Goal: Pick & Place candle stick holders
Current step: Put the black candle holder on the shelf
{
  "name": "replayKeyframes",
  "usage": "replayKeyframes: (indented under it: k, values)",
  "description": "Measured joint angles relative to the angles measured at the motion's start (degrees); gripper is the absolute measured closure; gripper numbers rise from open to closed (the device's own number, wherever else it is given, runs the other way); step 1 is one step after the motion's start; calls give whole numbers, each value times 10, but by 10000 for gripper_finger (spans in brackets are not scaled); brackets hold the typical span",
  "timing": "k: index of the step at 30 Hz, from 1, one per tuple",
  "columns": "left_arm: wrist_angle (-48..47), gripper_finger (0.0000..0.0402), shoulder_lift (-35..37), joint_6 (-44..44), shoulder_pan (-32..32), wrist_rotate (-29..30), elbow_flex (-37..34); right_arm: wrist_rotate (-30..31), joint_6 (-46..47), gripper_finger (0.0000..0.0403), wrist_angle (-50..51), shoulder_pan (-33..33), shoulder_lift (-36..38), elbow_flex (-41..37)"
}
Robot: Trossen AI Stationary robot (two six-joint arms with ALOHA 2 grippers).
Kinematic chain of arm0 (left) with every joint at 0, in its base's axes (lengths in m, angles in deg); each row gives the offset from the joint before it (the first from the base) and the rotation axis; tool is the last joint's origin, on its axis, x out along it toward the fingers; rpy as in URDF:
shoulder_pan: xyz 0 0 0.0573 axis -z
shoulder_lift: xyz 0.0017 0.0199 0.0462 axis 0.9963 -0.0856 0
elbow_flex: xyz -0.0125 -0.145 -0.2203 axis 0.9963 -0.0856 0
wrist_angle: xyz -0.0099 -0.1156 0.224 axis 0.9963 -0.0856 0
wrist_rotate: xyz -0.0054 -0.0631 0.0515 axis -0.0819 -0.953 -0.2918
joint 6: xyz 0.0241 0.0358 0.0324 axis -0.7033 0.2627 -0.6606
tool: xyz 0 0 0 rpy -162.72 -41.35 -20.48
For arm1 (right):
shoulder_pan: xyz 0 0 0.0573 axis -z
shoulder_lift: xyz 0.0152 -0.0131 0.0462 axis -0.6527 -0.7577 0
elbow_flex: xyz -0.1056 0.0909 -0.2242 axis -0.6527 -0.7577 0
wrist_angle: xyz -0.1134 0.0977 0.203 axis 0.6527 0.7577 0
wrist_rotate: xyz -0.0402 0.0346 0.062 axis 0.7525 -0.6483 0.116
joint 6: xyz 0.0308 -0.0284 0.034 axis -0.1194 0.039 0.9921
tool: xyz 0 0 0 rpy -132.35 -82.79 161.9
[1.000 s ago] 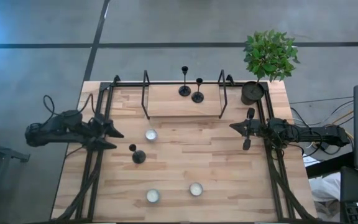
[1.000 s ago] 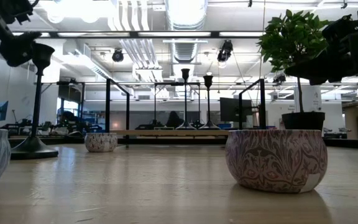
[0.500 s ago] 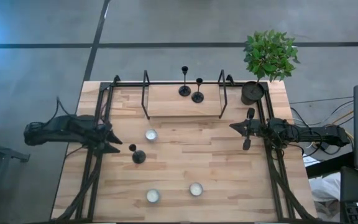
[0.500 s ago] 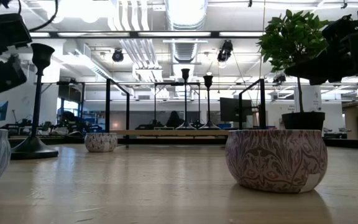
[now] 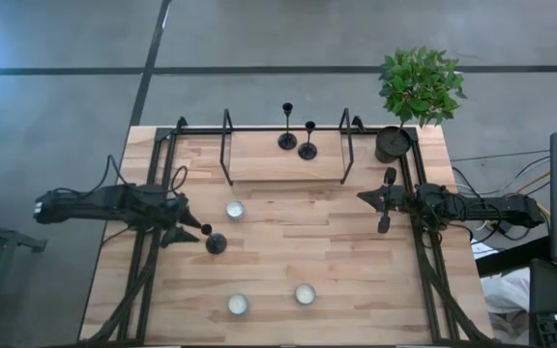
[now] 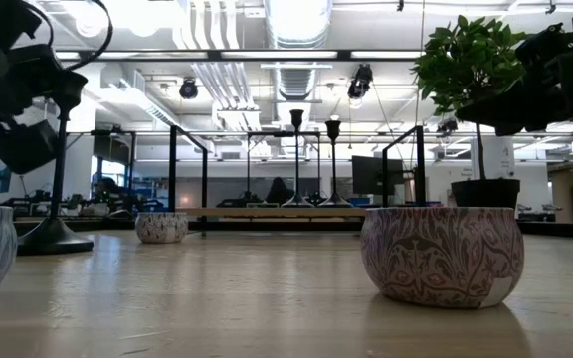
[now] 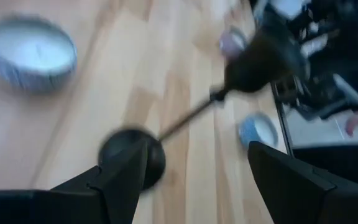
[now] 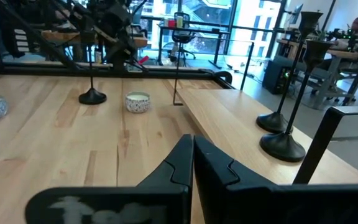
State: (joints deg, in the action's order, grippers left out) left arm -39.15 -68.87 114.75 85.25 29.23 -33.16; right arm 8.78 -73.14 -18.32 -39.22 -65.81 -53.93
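Note:
One black candle stick holder (image 5: 214,242) stands on its round base on the table's left half; it also shows in the low view (image 6: 58,189). My left gripper (image 5: 192,228) is open right at it, and its fingers are just short of the holder's top cup (image 7: 131,155). Two more holders (image 5: 287,138) (image 5: 307,149) stand on the raised wooden shelf (image 5: 259,155) at the far side. My right gripper (image 5: 363,196) is shut and empty, waiting at the table's right side. My left gripper comes at a slant from the table's left side with its fingers open just short of the holder's top cup (image 7: 131,155). The cup lies close to one finger (image 7: 120,180). I cannot tell whether they touch. The holder stands upright on the table.
Three small patterned bowls with white candles (image 5: 235,209) (image 5: 237,304) (image 5: 305,294) stand on the table. A dark pot with a green plant (image 5: 393,143) stands at the far right corner. Black metal rails (image 5: 226,145) (image 5: 346,145) flank the shelf.
My left gripper has gone down and toward the table's near and right side, up to the lone candle stick holder, staying open. The holder has stayed where it was.

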Motion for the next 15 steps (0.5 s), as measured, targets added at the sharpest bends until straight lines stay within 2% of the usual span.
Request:
replayKeyframes:
  k: [4, 10, 15]
  values:
    - [44, 117, -5, 30, -1, 67, -8, 0, 0, 394, 0, 0, 0, 0]
    - [67, 117, -5, 11, 0, 49, -34, 0, 0, 394, 0, 0, 0, 0]
    - [90, 117, -11, 6, 1, 11, -51, 0, 0, 394, 0, 0, 0, 0]
